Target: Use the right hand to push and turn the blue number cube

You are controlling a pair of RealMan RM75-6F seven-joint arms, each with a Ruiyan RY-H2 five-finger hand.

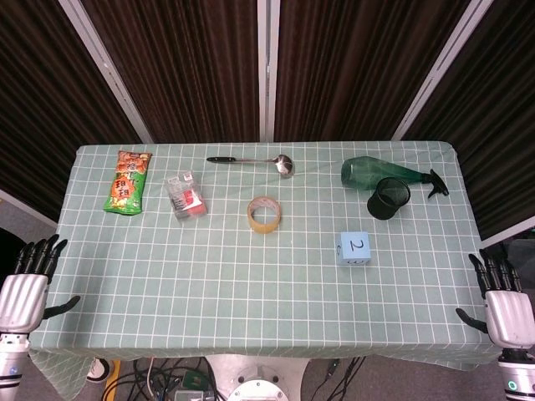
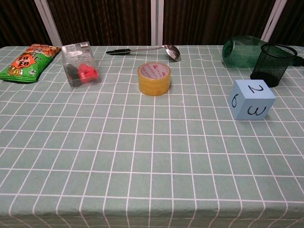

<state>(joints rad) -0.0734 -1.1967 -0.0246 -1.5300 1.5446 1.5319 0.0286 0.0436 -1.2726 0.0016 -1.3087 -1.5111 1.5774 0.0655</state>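
The blue number cube [image 1: 354,248] sits on the green checked table [image 1: 251,284] right of centre, a 2 on its top face. In the chest view the blue number cube [image 2: 251,99] shows a 2 on top, with a 6 and a 3 on its sides. My right hand [image 1: 500,294] hangs at the table's near right corner, fingers apart and holding nothing, well to the right of the cube and nearer than it. My left hand [image 1: 27,281] is at the near left corner, also open and empty. Neither hand appears in the chest view.
A black mesh cup [image 1: 389,198] and a green spray bottle [image 1: 380,172] lying on its side sit just beyond the cube. A tape roll [image 1: 264,214] is near the centre. A ladle [image 1: 251,160], a clear box [image 1: 185,195] and a snack bag [image 1: 128,181] lie further left.
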